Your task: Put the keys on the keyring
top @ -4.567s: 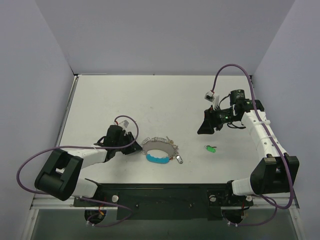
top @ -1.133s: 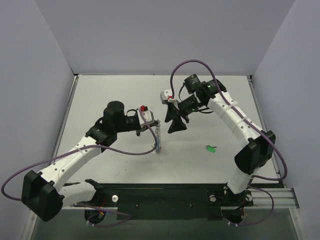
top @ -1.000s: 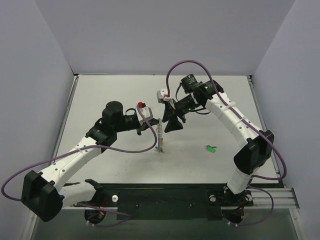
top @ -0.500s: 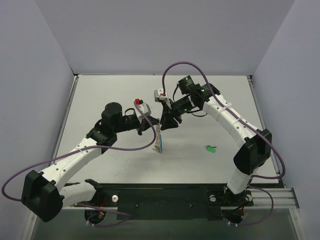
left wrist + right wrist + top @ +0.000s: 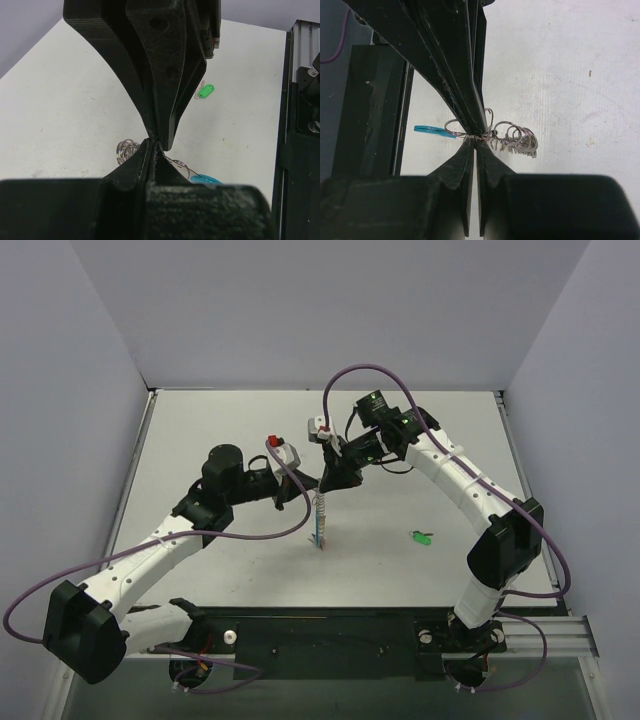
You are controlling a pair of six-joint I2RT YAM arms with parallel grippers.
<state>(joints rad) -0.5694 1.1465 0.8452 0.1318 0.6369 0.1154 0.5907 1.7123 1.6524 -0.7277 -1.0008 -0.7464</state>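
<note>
The keyring (image 5: 320,520), a coiled silvery wire loop with a light-blue segment (image 5: 319,538), hangs above the table between both arms. My left gripper (image 5: 313,486) is shut on its wire, and the right gripper (image 5: 327,484) is shut on the same wire, tip to tip with it. In the left wrist view my gripper (image 5: 154,145) pinches the wire beside the coil (image 5: 126,150), with the right fingers (image 5: 165,75) coming down from above. In the right wrist view my gripper (image 5: 476,140) nips the wire next to the rings (image 5: 517,140). A green key (image 5: 420,537) lies on the table, apart from both grippers.
The white table (image 5: 220,430) has walls at the back and both sides. The black rail with the arm bases (image 5: 320,630) runs along the near edge. Purple cables (image 5: 360,375) loop over each arm.
The right gripper has moved left up to the left gripper's tips and closed on the keyring wire. The left arm has lifted the keyring off the table.
</note>
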